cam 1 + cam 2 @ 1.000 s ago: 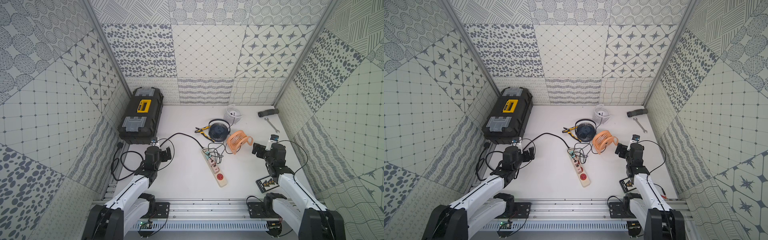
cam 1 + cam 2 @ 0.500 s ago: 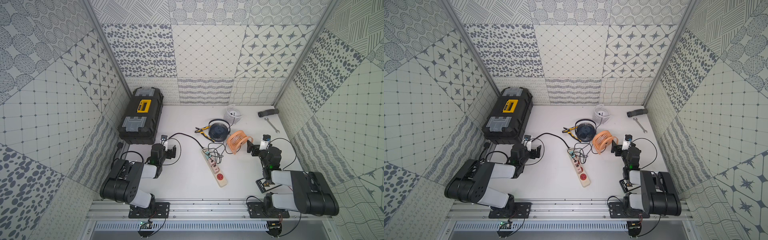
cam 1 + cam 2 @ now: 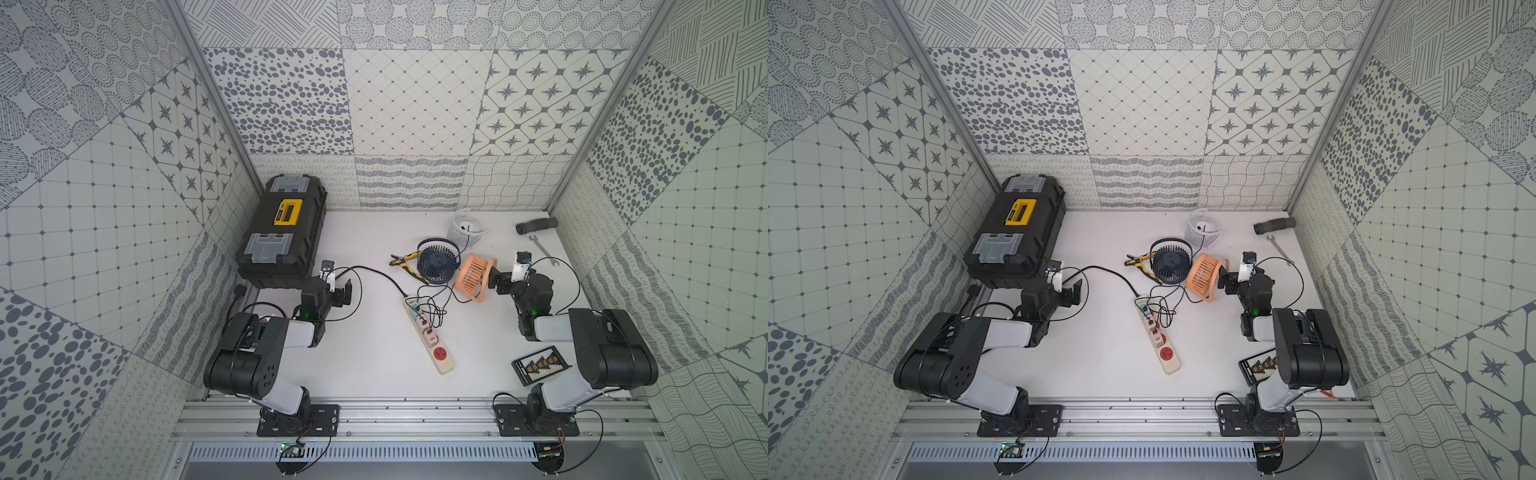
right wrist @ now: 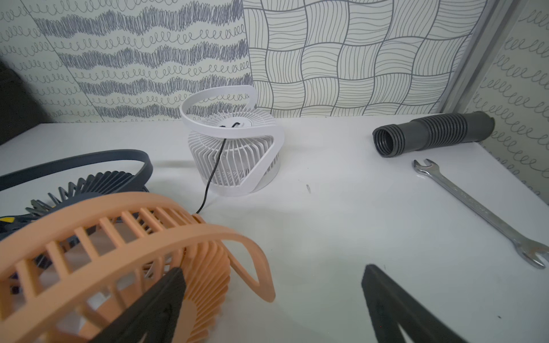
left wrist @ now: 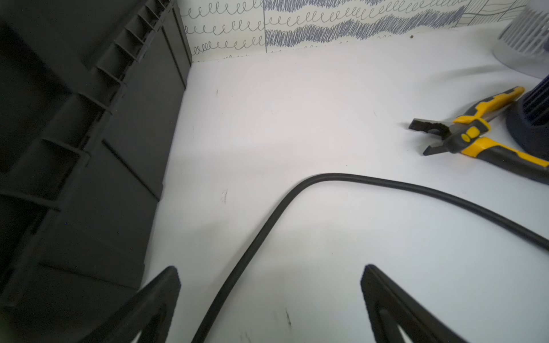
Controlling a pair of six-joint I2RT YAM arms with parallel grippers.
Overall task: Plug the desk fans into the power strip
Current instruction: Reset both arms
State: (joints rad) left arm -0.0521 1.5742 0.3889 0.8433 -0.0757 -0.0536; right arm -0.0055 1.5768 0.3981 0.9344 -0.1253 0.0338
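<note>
I count 3 desk fans on the desk (image 3: pixel 374 374): 1 white fan (image 3: pixel 465 226), 1 navy fan (image 3: pixel 436 264), 1 orange fan (image 3: pixel 471 276). 1 power strip (image 3: pixel 444 368); I see 1 red socket (image 3: pixel 440 354) bare on it, and the plugs in the others are too small for me to count. 1 black toolbox (image 3: pixel 282 232), 1 pair of yellow-handled pliers (image 3: pixel 405 259), 1 wrench (image 3: pixel 542 249), 1 grey ribbed hose (image 3: pixel 536 225), 1 flat black case of bits (image 3: pixel 540 365).

our left arm (image 3: pixel 249 357) folded back, elbow raised, our right arm (image 3: pixel 611 357) likewise, left jaws closer to the toolbox (image 3: pixel 282 232), right jaws closer to the orange fan (image 3: pixel 471 276)
</note>
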